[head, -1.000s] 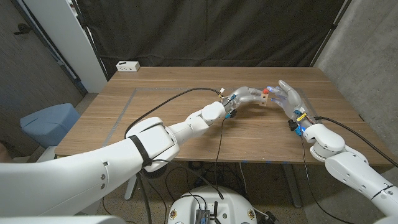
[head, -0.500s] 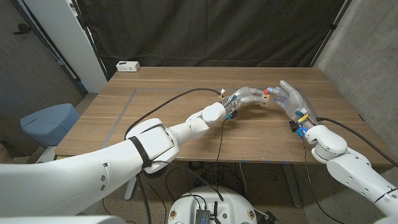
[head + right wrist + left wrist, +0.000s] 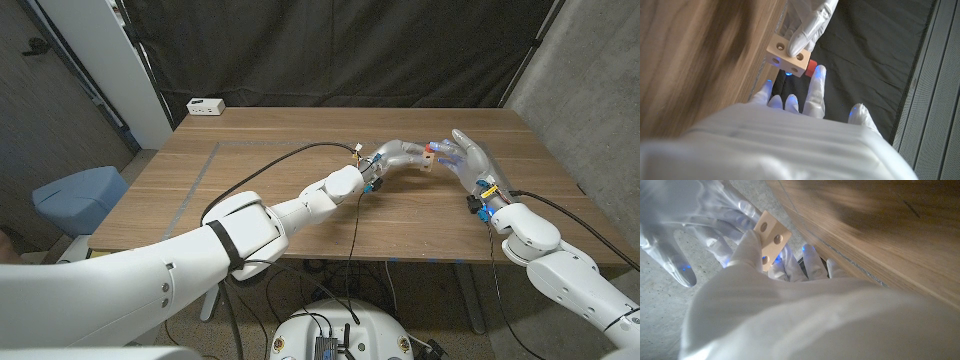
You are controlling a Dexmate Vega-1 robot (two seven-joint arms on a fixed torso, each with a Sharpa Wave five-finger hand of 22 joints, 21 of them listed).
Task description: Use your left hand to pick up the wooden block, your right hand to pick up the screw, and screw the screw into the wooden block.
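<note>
I hold the wooden block (image 3: 787, 54) above the table (image 3: 280, 190) in my left hand (image 3: 400, 155), its fingers pinching it, holed faces showing. My right hand (image 3: 468, 160) reaches for the red-headed screw (image 3: 811, 68) at the block's side. To seat it well, I judge I must keep the block steady, line the screw up with its hole and twist slowly without pushing sideways.
</note>
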